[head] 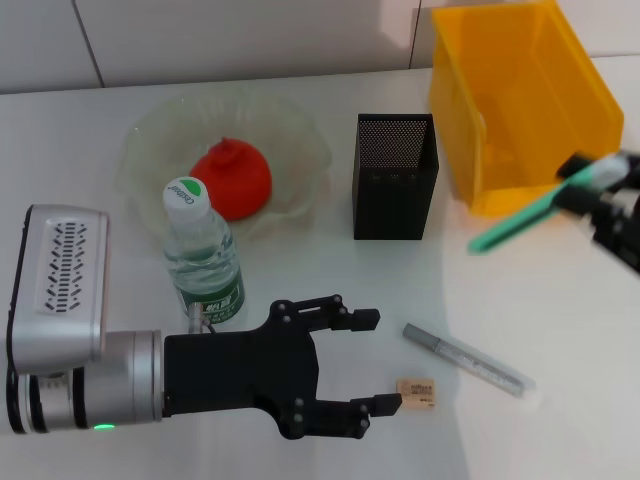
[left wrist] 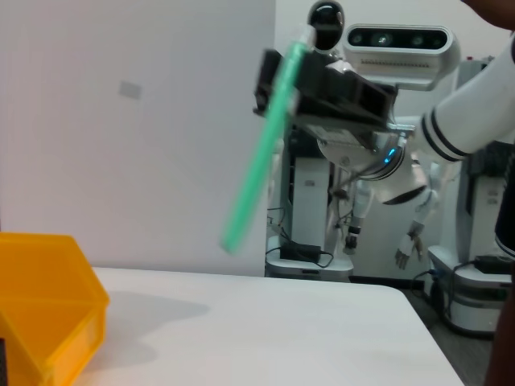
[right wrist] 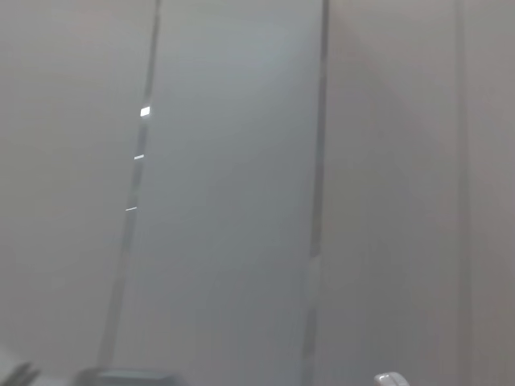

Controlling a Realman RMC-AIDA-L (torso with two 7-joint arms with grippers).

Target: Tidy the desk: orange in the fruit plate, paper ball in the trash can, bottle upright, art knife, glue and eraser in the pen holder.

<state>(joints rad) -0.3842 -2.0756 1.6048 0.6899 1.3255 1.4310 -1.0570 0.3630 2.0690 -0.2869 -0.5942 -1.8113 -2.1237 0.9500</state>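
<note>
In the head view the right claw sits at the right edge of the frame, clenched on a long green tool, probably the art knife; its long axis slants from upper right, at the claw, down to lower left, and its free end hangs over bare table just below the front corner of the yellow bin. The left wrist view shows the same tool steeply tilted under the right claw, clear of the table, with the bin's corner at lower left. The left claw hangs at the bottom centre, fingers spread wide and pointing right; its lower fingertip is well above the table, seen just beside the eraser, a small beige block with its long side running left to right. Just right of that, a grey pen-like stick lies flat, slanting from upper left to lower right. The bottle stands upright, cap up, just above the left arm and at the near rim of the plate, which holds the orange in the upper left. The mesh holder stands open-topped between plate and bin, near both. Open table lies at lower right. The right wrist view shows only blank grey panels.
</note>
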